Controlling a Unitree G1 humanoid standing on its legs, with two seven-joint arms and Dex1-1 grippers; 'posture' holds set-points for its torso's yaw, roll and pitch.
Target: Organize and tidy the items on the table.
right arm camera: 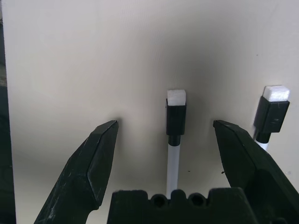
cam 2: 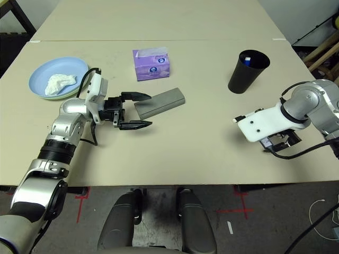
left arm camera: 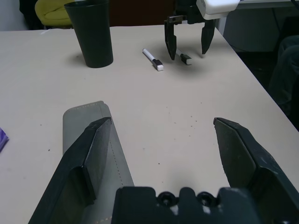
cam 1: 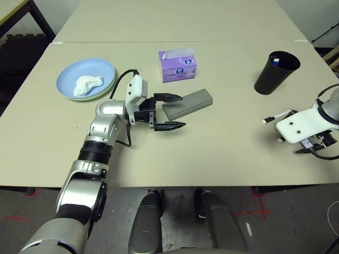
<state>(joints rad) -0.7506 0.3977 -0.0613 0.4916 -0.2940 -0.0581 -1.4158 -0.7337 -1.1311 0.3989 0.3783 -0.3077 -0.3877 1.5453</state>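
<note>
A light blue plate (cam 1: 71, 76) rests on a pale green plate (cam 1: 100, 95) at the far left and holds a crumpled white tissue (cam 1: 87, 84). The grey glasses case (cam 1: 188, 104) lies mid-table. My left gripper (cam 1: 169, 111) is open at the case's near end, with one finger (left arm camera: 91, 149) over the case (left arm camera: 86, 116) and nothing held. The black cup (cam 1: 276, 72) stands at the right with a pen inside. My right gripper (right arm camera: 166, 123) is open, pointing down, its fingers either side of a white pen (right arm camera: 175, 135). A second pen (right arm camera: 271, 116) lies beside it.
A purple tissue box (cam 1: 178, 65) stands behind the glasses case. The beige table (cam 1: 222, 159) has wide bare room in the middle and along the front edge. A seam (cam 1: 212, 41) joins it to a second tabletop behind.
</note>
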